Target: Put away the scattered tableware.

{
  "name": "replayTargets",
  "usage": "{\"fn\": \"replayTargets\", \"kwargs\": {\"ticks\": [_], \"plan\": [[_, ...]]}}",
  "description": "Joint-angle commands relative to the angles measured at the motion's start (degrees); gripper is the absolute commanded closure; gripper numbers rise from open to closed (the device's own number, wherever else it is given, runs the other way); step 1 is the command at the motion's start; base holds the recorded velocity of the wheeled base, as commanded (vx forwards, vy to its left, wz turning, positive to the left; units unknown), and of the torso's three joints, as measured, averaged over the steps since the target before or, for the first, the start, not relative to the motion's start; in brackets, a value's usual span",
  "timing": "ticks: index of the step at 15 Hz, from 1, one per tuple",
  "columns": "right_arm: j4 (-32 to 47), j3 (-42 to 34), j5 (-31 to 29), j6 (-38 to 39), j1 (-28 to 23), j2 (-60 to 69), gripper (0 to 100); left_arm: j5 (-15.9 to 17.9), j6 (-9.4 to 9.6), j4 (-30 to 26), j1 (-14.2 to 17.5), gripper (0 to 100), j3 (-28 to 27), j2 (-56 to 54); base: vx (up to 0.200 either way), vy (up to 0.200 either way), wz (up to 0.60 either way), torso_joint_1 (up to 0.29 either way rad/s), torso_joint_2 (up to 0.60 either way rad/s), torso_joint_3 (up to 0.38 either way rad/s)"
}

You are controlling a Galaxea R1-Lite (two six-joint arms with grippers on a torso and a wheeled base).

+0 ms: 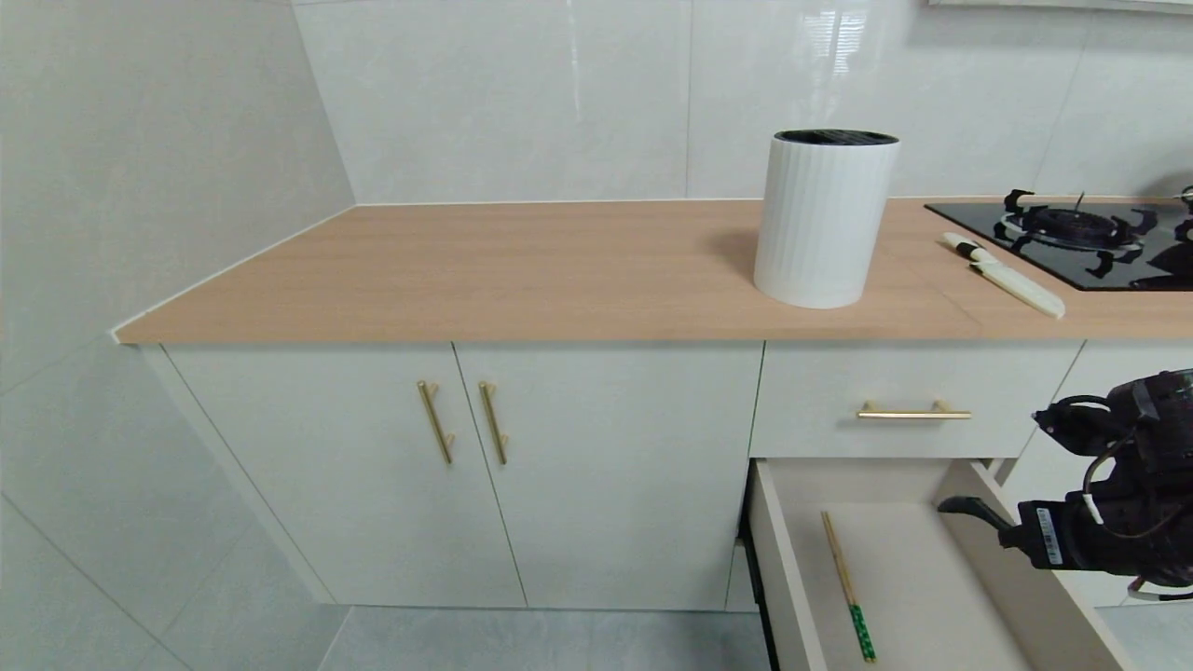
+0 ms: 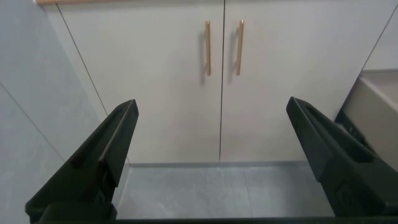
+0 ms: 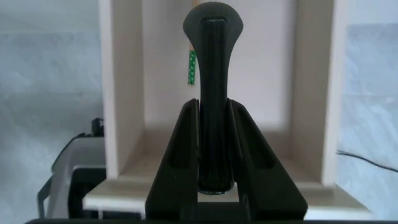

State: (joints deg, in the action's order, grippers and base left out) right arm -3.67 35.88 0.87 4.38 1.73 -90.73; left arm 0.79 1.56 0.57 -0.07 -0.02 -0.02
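Currently R pincer tight on black handle; L pincer wide apart.

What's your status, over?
Left tool open, facing cabinet doors. Right tool shut on black utensil handle at open drawer. Chopsticks inside; knife on counter. Nothing blocking.

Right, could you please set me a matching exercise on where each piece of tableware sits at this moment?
Things:
1. chopsticks
2. knife
3. white holder
4. black utensil

Places:
a. clamped in the right gripper
b. lying in the open drawer
c. lying flat on the counter beside the stove
d. standing upright on the counter

Pairs: 1-b, 2-c, 3-d, 4-a.
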Motion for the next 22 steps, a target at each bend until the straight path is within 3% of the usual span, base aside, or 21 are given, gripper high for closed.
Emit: {"fn": "replayTargets", "kwargs": {"ticks": [1, 11, 17, 22], "plan": [[-1.1, 0.2, 0.0, -0.1, -0.1, -3.1, 100, 0.0, 0.02, 0.0, 0.0, 0, 0.0, 0.0, 0.0, 0.0, 0.0, -0.129, 0.45, 0.315], [-13.9, 2.1, -0.2, -0.9, 0.0, -11.2, 100, 0.0, 0.02, 0.0, 0.0, 0, 0.0, 0.0, 0.0, 0.0, 0.0, -0.079, 0.43, 0.345], [-20.1, 2.4, -1.0, -1.5, 0.1, -20.6, 100, 0.0, 0.02, 0.0, 0.0, 0, 0.0, 0.0, 0.0, 0.0, 0.0, -0.004, 0.05, 0.045], [-30.8, 2.0, -2.8, -2.0, 0.1, -32.4, 100, 0.0, 0.02, 0.0, 0.0, 0, -0.1, 0.0, 0.0, 0.0, 0.0, 0.0, 0.0, 0.0]]}}
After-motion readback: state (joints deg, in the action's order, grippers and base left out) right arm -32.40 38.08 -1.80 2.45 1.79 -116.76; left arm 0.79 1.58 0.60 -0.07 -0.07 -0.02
